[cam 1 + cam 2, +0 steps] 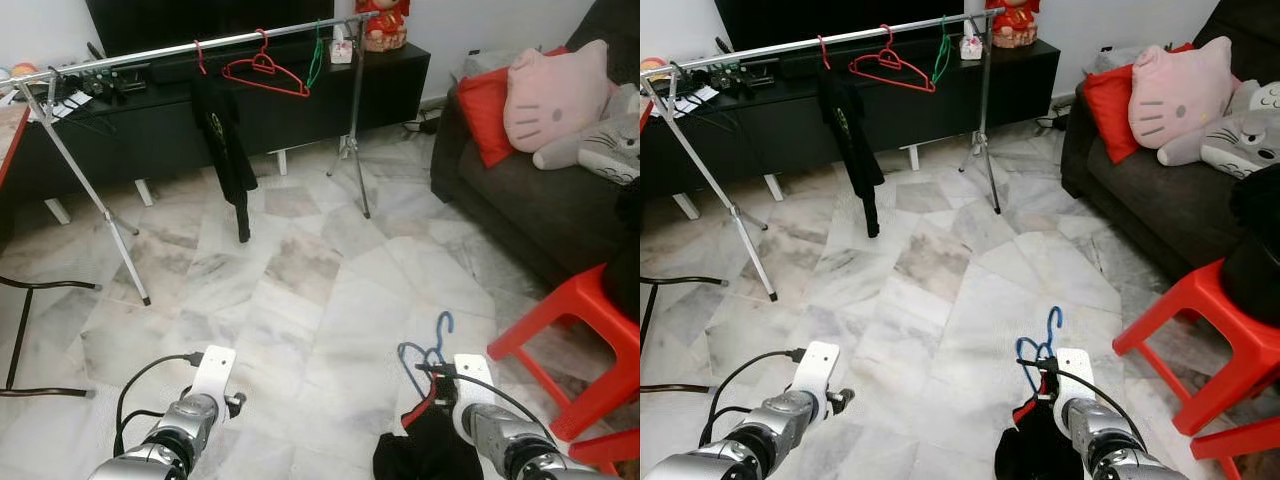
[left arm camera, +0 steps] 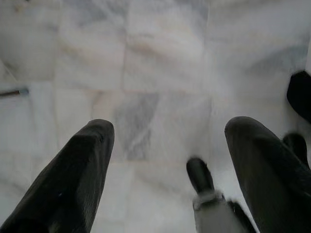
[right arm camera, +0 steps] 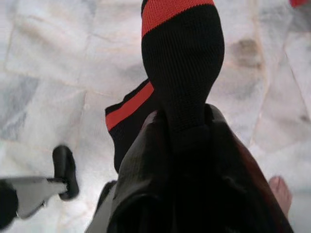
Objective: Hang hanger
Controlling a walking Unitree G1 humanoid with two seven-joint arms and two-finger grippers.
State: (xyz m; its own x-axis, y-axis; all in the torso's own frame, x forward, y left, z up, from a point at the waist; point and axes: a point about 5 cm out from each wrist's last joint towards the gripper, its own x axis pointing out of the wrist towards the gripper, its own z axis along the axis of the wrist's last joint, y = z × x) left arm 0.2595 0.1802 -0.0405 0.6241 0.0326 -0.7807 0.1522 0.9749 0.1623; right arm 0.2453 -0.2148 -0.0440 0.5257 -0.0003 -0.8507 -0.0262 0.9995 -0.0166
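Hanger, blue, low over floor, far from rail; black-red garment draped on it. Likely light, stiff wire; cloth soft, may slide. Right gripper clamped on garment; hold near hook. Left gripper wide, empty.

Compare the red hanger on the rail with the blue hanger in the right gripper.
The red hanger hangs bare on the silver rail; the blue hanger is off the rail, held low over the floor by the right gripper. The red one carries nothing; the blue one carries a black and red garment. Both are thin hook-topped hangers.
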